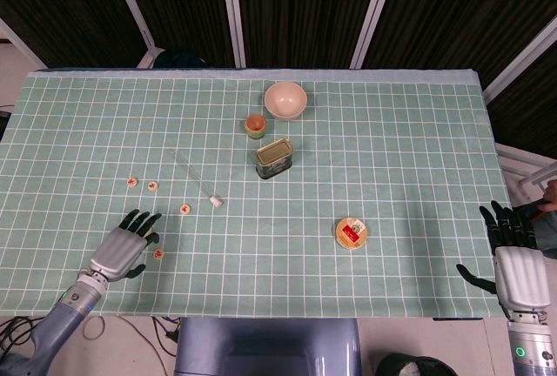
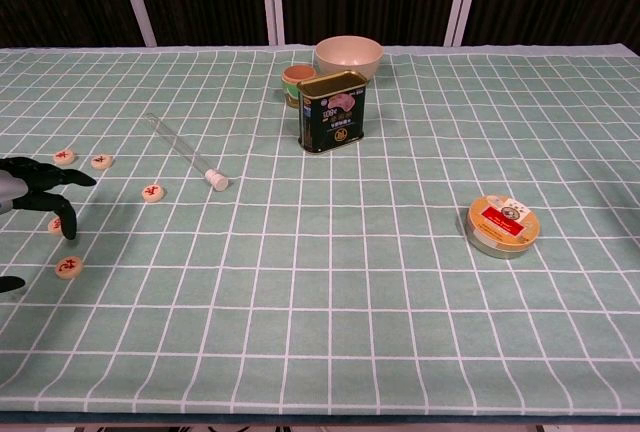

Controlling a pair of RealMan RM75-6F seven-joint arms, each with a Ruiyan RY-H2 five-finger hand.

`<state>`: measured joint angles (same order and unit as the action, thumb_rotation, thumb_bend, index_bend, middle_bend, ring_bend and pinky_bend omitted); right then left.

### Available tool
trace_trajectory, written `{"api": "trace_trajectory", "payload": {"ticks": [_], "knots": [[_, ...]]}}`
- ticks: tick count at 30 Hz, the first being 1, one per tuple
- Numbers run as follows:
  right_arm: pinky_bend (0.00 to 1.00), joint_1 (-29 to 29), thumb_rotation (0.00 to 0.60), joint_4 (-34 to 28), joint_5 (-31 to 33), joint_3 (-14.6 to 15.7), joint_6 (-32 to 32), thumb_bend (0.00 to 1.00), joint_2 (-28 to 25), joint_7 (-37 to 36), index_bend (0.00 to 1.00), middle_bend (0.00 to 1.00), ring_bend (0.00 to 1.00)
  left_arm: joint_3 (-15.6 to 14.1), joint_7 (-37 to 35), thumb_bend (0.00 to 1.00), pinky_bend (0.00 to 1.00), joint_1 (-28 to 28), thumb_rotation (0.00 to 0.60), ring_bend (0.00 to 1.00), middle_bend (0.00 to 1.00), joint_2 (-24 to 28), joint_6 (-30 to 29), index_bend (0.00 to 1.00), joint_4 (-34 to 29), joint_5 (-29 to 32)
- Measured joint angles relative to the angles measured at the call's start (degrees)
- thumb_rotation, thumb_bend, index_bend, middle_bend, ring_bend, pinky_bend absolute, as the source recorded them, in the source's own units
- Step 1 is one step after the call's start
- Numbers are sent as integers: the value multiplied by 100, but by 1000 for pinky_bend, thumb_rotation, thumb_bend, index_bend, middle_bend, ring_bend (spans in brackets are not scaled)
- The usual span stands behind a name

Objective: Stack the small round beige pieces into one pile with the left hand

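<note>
Your left hand (image 1: 122, 247) is hovering low over the near left part of the table (image 1: 418, 167), its dark fingers (image 2: 62, 178) spreading apart and holding nothing. In the chest view those fingers are reaching over one beige piece (image 2: 54, 224), which is showing only partly behind them; whether they are touching it, you cannot tell. Another beige piece (image 1: 159, 254) is lying just beside the hand on its right side, flat on the green checked cloth. Three more are sitting further out and apart from one another: one piece (image 1: 184, 210) near the capped end of a clear tube (image 1: 196, 180), and a pair (image 1: 132, 182) (image 1: 151, 186) side by side beyond the hand. None of the pieces is lying on another. Your right hand (image 1: 513, 258) is resting off the table's near right corner, its fingers standing apart and gripping nothing. Towards the middle of the table a dark green tin (image 1: 274, 158) is standing upright, with a small orange cup (image 1: 254, 124) and a beige bowl (image 1: 285, 100) behind it, and a round flat tin (image 1: 351, 233) with a red label is lying well to the right.
</note>
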<state>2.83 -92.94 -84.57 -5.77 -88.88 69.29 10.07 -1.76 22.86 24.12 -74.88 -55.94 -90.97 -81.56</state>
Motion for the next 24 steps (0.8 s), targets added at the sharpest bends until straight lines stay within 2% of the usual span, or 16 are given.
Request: {"api": "trace_trajectory", "payload": {"ticks": [15,24], "knots": [[0,2,600,-33,65,-20,32,233,-21,-13,64,13,31,-68,372,297,0,94,600,0,0,-455,27,433,360,131],[0,8,600,-24,54,-15,38,233,-14,-9,64,13,31,-106,437,307,0,107,600,0,0,-503,-22,461,424,189]]}}
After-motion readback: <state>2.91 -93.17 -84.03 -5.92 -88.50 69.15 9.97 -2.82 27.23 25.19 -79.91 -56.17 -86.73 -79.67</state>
